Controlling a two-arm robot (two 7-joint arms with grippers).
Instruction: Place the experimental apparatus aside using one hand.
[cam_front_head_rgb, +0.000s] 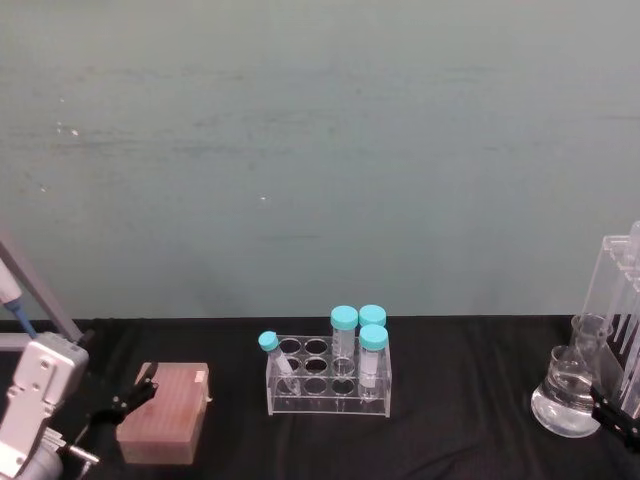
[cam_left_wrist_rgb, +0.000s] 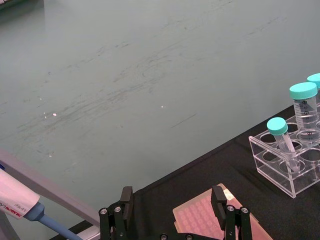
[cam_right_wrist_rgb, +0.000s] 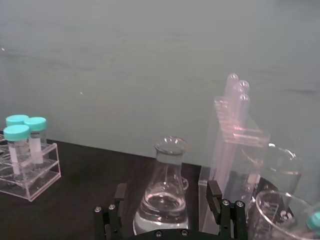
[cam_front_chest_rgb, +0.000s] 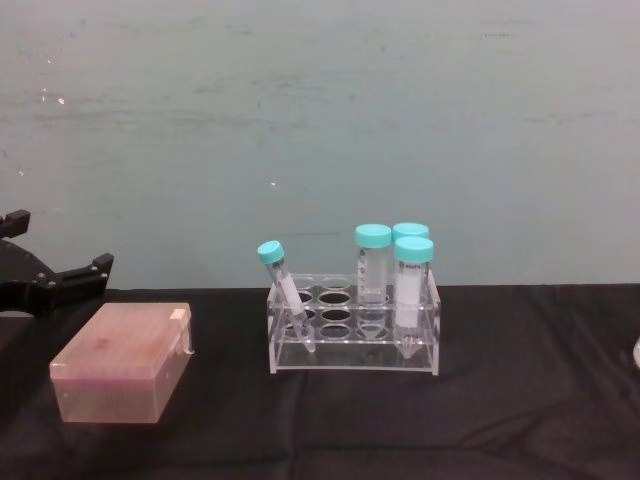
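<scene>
A black cloth covers the table. The right gripper sits low with its fingers apart, and one conical flask stands between them. One tall clear stand is just beside. The left gripper is spread wide near one pink box.

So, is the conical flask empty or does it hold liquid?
It holds liquid: the flask stands upright, with clear liquid filling only its wide lower part, and its neck is empty.
</scene>
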